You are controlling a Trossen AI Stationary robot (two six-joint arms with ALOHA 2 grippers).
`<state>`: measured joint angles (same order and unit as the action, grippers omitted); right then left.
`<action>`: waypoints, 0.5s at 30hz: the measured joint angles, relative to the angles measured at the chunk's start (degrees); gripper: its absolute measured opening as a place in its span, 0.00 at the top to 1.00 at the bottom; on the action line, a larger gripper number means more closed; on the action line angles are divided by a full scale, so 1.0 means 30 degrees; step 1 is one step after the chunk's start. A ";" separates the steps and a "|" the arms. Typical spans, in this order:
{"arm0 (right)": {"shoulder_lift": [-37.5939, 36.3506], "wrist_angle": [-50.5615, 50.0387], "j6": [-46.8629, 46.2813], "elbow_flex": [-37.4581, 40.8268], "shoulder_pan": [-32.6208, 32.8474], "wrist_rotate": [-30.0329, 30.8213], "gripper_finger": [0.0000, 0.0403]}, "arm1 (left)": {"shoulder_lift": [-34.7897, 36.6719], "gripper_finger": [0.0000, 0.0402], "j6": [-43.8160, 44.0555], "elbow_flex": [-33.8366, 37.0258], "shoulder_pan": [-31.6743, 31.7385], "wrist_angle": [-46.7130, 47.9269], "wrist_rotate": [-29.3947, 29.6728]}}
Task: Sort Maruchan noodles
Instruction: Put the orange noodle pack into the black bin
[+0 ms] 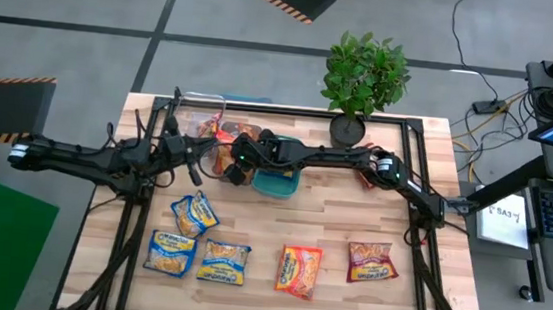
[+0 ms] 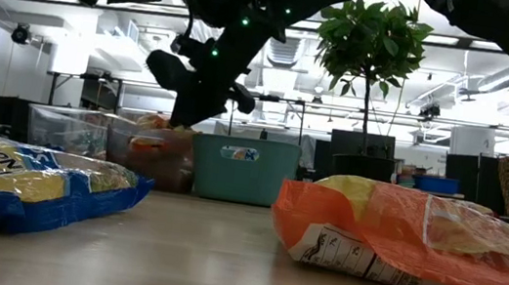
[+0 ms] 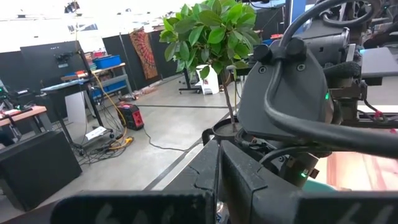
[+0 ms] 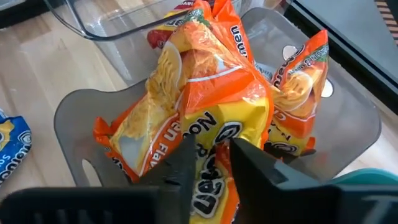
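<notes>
Toward twelve o'clock on the wooden surface (image 1: pixel 350 232), the right gripper (image 4: pixel 208 155) hangs over the grey plastic bin (image 4: pixel 71 118), fingers slightly parted around a crinkly orange noodle packet (image 4: pixel 211 93) among three orange ones. Five packets lie toward six o'clock: three blue-and-yellow (image 1: pixel 195 213), one orange (image 1: pixel 298 270), one maroon (image 1: pixel 372 262). The left gripper (image 1: pixel 193 168), fingers clenched, hovers at ten o'clock.

Five flat plastic ramen packets lie on the bare wood near the table's front: three blue-and-yellow packets (image 1: pixel 195 214) (image 1: pixel 171 252) (image 1: pixel 224 262) clustered at the left — one tilted behind the other two, which lie side by side — then a lone orange packet (image 1: pixel 298 270) toward the middle, and a red-and-maroon packet (image 1: pixel 372 262) to its right, well apart from the blue ones. Farther back, several crinkled orange-and-yellow packets (image 4: pixel 211 106) are heaped in a grey bin (image 4: pixel 74 112) — overlapping, some leaning upright.
</notes>
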<state>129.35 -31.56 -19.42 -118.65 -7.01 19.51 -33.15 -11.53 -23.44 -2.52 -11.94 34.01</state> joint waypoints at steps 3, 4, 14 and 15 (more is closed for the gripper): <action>-0.0264 -0.0275 0.0346 0.0000 0.0000 -0.0001 0.70 | 0.0019 1.00 0.0000 0.0000 0.0005 0.0000 0.0003; -0.0433 -0.0435 0.0473 0.0000 0.0000 -0.0001 0.68 | 0.0029 1.00 0.0000 0.0000 0.0003 0.0004 0.0003; -0.1714 -0.0287 0.1549 -0.0036 -0.0034 0.0021 0.68 | 0.0022 1.00 -0.0007 0.0000 0.0000 0.0027 0.0010; -0.1714 -0.0054 0.1735 -0.0036 -0.0051 0.0014 0.70 | 0.0037 1.00 -0.0007 0.0000 0.0005 0.0018 0.0010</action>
<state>124.20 -31.72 -14.22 -118.76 -7.16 19.55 -33.03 -11.55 -23.44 -2.50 -11.89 34.04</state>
